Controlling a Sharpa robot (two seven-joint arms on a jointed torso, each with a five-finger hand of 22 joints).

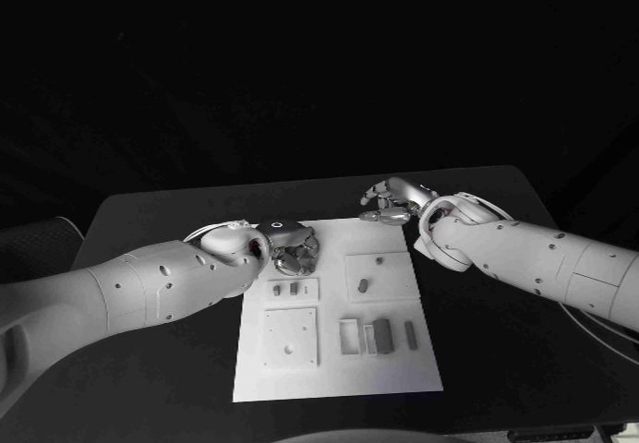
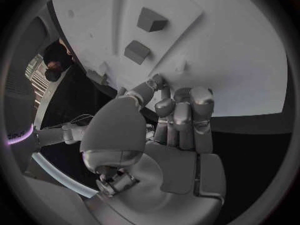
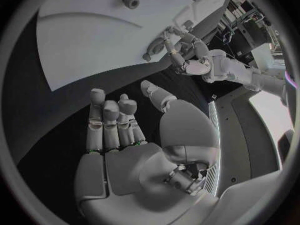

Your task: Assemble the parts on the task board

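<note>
1. My left hand hangs over the task board's far left corner, fingers curled, gripping nothing I can see.
2. My right hand, fingers apart and empty, hovers off the far edge.
3. The parts lie nearer me than both hands; the left looks closer.

black table | dark backdrop behind | room lit

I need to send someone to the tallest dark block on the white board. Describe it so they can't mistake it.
Start at the white task board in the middle of the black table and go to its near right part, the side of the robot's right arm. There a row of upright pieces stands side by side; the dark rectangular block sits mid-row, darker and bulkier than the pale frame and the thin slat flanking it.
</note>
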